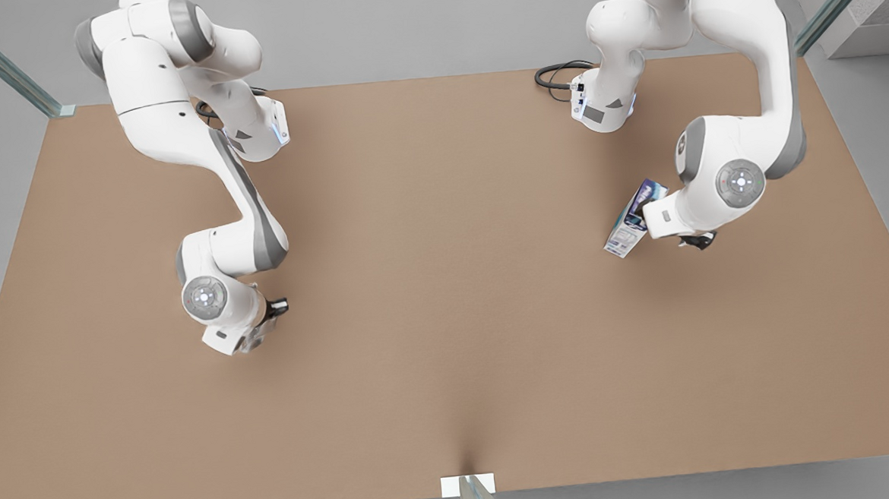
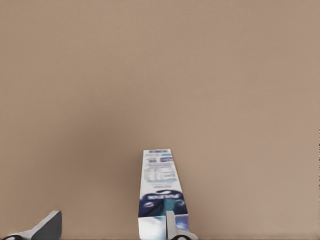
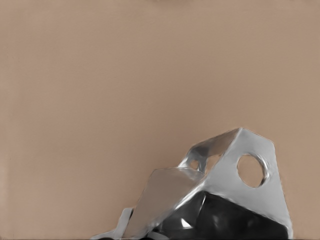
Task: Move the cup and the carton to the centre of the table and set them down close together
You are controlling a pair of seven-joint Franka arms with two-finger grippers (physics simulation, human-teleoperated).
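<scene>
Spanning nearly the whole front view, the table (image 1: 449,340) is a plain light-brown slab, matte and unmarked, with soft arm shadows on it. Grey floor surrounds the table. Beyond its far corners, glass-edged rails (image 1: 1,63) run off diagonally, and a grey block (image 1: 870,26) stands past the far corner on the front view's right. A small white bracket (image 1: 468,485) sits at the middle of the table's near edge. A black cable (image 1: 557,72) loops on the table's far edge beside one arm's base.

The carton (image 1: 633,218) is over the table's half on the front view's right, well away from the table's centre, standing upright. The left gripper (image 1: 652,216) is at the carton; in the left wrist view one finger (image 2: 171,225) lies against the carton's side while the other finger (image 2: 47,225) stands well apart from it, so the jaws are spread wide and not clamped.

The right gripper (image 1: 255,337) is low over the table's other half, on the front view's left, also well off the centre. The right wrist view shows the cup (image 3: 220,195), grey and faceted, tipped, with its handle loop showing, pressed close under the gripper with bare table behind it. Whether the right gripper's fingers are clamped on the cup, I cannot tell.
</scene>
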